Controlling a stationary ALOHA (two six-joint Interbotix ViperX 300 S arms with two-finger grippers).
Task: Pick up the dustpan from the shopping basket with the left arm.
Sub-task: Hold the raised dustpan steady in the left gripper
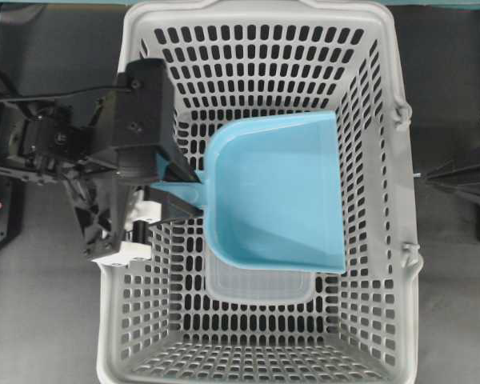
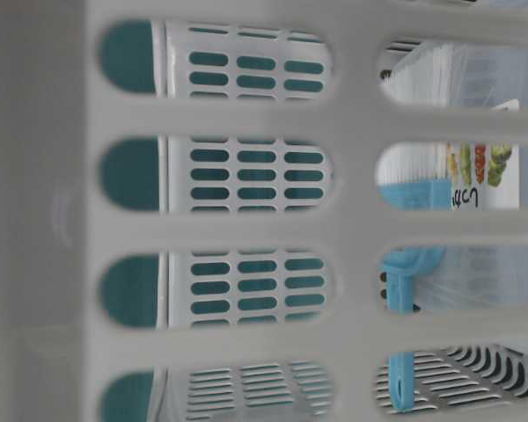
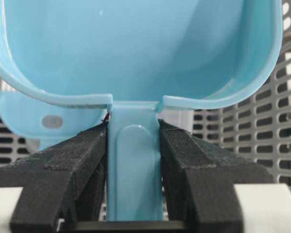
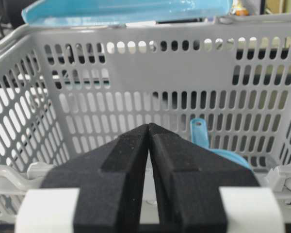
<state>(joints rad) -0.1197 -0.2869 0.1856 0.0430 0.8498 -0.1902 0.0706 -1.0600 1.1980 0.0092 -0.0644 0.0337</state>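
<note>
The light blue dustpan [image 1: 276, 188] hangs level over the middle of the grey shopping basket [image 1: 256, 12]. My left gripper [image 1: 198, 192] is shut on its thin handle from the left. In the left wrist view both black fingers [image 3: 87, 160] press the handle [image 3: 133, 165], with the pan [image 3: 136, 48] ahead of my left gripper [image 3: 133, 125]. In the right wrist view the dustpan [image 4: 126, 10] shows above the basket's far rim [image 4: 136, 68]. My right gripper [image 4: 149, 126] is shut and empty, outside the basket's right wall [image 1: 428, 176].
A clear plastic container [image 1: 260, 286] lies on the basket floor under the pan's front edge. A second light blue handle with a hole [image 4: 199, 131] lies low inside the basket; it also shows in the left wrist view [image 3: 39, 121]. The basket walls [image 2: 246, 229] surround both.
</note>
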